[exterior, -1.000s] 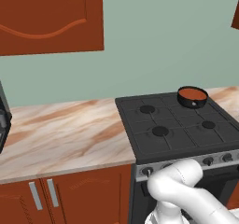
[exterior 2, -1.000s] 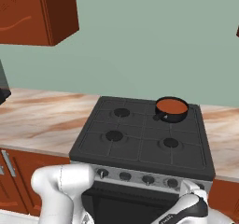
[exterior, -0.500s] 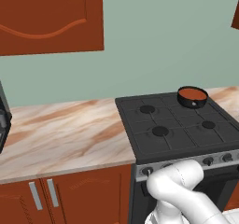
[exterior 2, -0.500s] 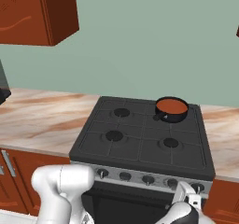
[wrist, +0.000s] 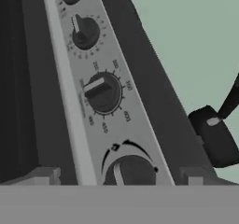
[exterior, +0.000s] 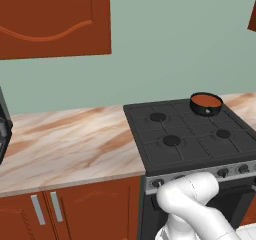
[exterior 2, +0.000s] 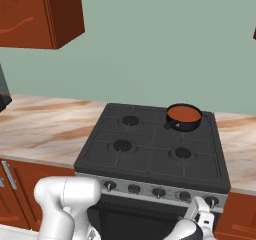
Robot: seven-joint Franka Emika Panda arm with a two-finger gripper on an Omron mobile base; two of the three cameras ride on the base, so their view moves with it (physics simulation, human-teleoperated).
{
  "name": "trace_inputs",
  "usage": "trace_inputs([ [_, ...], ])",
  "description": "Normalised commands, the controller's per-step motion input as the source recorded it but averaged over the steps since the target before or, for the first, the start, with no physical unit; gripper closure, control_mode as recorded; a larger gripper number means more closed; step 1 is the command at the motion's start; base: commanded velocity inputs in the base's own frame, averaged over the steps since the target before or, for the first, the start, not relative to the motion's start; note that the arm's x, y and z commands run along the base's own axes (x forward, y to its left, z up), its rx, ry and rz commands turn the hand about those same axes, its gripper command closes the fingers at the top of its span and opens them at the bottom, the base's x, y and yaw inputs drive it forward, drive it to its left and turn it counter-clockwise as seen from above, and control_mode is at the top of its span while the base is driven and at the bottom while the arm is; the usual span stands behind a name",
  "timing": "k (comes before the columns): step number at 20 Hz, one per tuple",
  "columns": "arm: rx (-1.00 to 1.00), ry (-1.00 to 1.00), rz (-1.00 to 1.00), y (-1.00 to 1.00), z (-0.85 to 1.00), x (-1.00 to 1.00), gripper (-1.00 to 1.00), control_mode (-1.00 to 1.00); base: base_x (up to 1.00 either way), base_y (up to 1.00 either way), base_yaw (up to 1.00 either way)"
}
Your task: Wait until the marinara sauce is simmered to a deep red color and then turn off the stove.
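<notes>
Sauce [exterior 2: 183,114] sits at stove [exterior 2: 150,156] back right corner. My pincer [exterior 2: 201,215], spread unclear, faces front-strip knob [wrist: 131,171]; next: grip, turn off.

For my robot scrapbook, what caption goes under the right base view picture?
A small black pan of orange-red sauce sits on the stove's back right burner while the gripper nears the knobs.

The stove [exterior 2: 150,149] carries 1 black pan [exterior 2: 184,117] on its back-right burner.
</notes>
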Motion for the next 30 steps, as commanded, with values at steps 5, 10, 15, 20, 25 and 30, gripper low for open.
trace_inputs([
  [5,0.0,-0.02,-0.22,-0.02,-0.09,0.22,-1.0,-1.0,0.0,0.0,0.0],
  [10,-0.03,0.0,-0.11,-0.03,-0.11,0.2,-1.0,-1.0,0.0,0.0,0.0],
  [15,-0.1,-0.04,0.0,0.0,-0.2,0.02,-1.0,-1.0,0.0,0.0,0.0],
  [20,-0.04,-0.08,0.0,0.0,-0.05,0.07,-1.0,-1.0,0.0,0.0,0.0],
  [25,0.0,-0.04,0.0,-0.12,0.0,0.03,-1.0,-1.0,0.0,0.0,0.0],
  [30,0.0,0.0,0.0,-0.01,0.0,0.06,-1.0,-1.0,0.0,0.0,0.0],
])
